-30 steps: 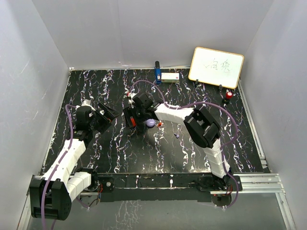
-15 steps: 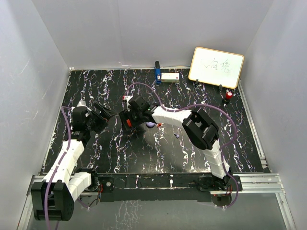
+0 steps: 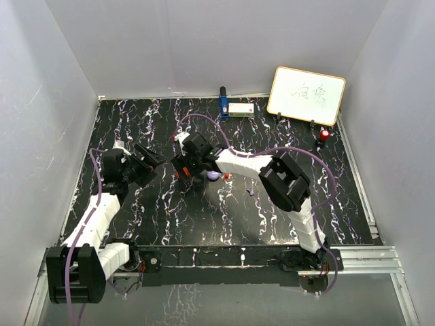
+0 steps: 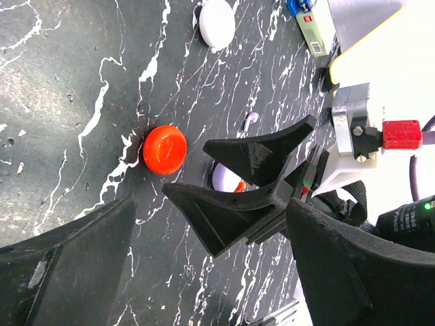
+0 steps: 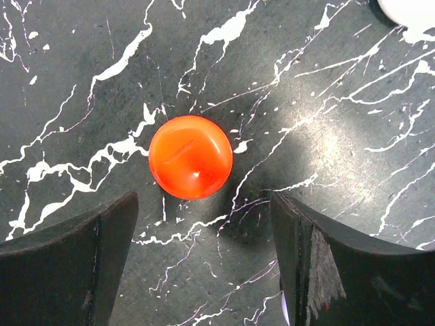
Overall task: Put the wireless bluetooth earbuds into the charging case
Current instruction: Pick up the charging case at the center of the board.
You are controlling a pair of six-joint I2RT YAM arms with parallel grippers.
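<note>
A round red puck-shaped case (image 5: 190, 156) lies closed on the black marbled table, just ahead of my right gripper (image 5: 204, 204), which hangs open above it without touching. A purple puck (image 3: 213, 175) sits to the right of that gripper, with a tiny red earbud (image 3: 226, 176) beside it and a tiny purple earbud (image 3: 251, 193) farther right. My left gripper (image 4: 211, 204) is open and empty, pointing at the right gripper's fingers (image 4: 258, 153) from the left. The red puck (image 4: 164, 149) also shows in the left wrist view.
A white puck (image 4: 217, 13) lies beyond the red one. At the back wall stand a blue item (image 3: 223, 105), a small white box (image 3: 240, 109) and a whiteboard (image 3: 306, 95), with a red-capped object (image 3: 325, 135) near it.
My right gripper has barely moved, still beside the purple puck and over the red one. The left arm has moved slightly, its gripper staying open.
</note>
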